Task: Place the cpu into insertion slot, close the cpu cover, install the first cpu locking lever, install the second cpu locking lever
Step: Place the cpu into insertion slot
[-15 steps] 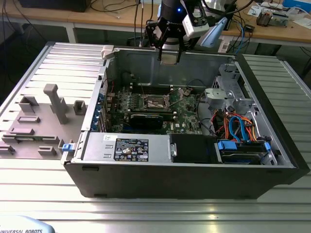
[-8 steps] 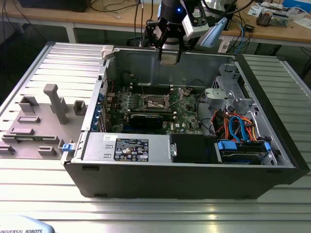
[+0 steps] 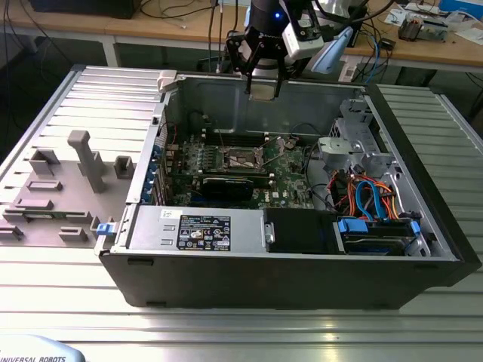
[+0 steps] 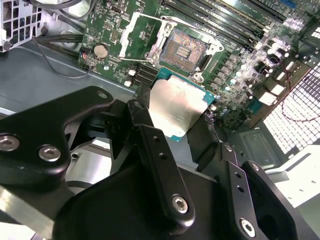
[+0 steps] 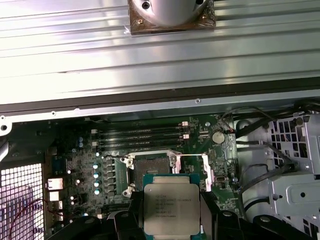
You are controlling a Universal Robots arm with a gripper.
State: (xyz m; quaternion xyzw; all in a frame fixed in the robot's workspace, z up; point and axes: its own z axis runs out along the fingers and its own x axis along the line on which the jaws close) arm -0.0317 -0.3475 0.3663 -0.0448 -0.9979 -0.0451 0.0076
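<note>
High above the insertion slot (image 3: 243,157), over the open computer case (image 3: 302,279), the gripper (image 3: 264,84) hangs with its jaws closed on the cpu (image 3: 264,91). 2 black fingers (image 4: 150,145) press on opposite edges of the chip. In both wrist views the cpu's dull silver top faces the camera, and a thin teal border shows around it. The chip is well apart from the slot and touches nothing on the board.

The slot lies uncovered on the green motherboard (image 3: 290,177), its dark contact field exposed inside the bright metal frame. The cpu cover (image 5: 207,172) is swung open and stands on 1 side of the slot. A row of long black memory slots (image 5: 140,134) runs just beside the slot, and a coin battery (image 5: 217,136) sits near it, beyond the cover.

Well apart from the slot, a labelled power supply (image 3: 192,230) lies along the case wall, with blue and orange cables (image 3: 370,197) in the corner beside it. The case rests on a ribbed metal table (image 3: 226,332).
</note>
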